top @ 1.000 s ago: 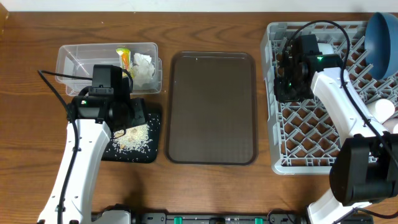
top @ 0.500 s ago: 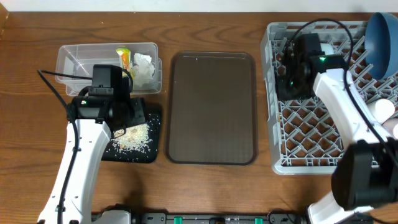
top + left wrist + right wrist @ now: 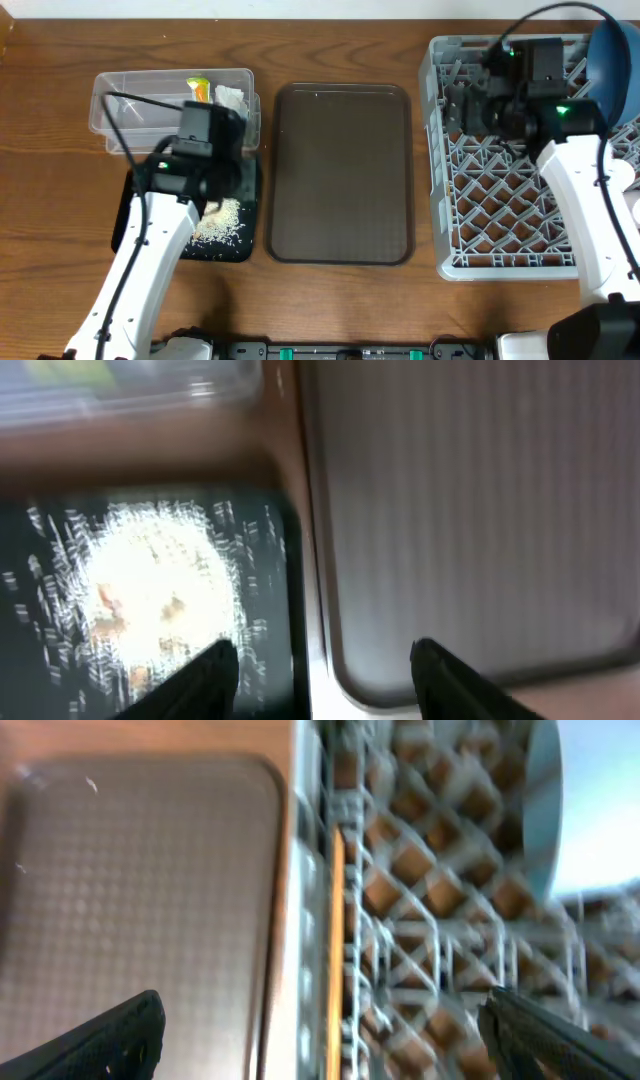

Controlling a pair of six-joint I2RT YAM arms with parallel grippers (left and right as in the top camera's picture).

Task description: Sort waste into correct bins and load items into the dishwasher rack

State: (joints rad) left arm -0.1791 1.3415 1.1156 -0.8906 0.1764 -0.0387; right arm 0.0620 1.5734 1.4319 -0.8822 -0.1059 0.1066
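The right pincer [image 3: 320, 1020] hangs wide open and empty over the upper left corner of the dishwasher rack [image 3: 441, 150]. Below it a thin wooden chopstick [image 3: 336, 920] lies inside the rack along its left wall. I judge that the loading step is near its end.

The left pincer [image 3: 325, 660] is about half open and holds nothing. It is above the black tray [image 3: 247, 200] with the rice scraps [image 3: 160, 600], at the lower left.

The wrapper [image 3: 199, 90] and tissue [image 3: 232, 105] are in the clear tub [image 3: 130, 95], and the brown tray [image 3: 345, 170] looks bare.

The next move is probably to bring the left pincer to the black tray.

Both wrist views are blurred. The dark blue bowl [image 3: 612, 60] is cut off at the upper right, and the arm hides the cups.
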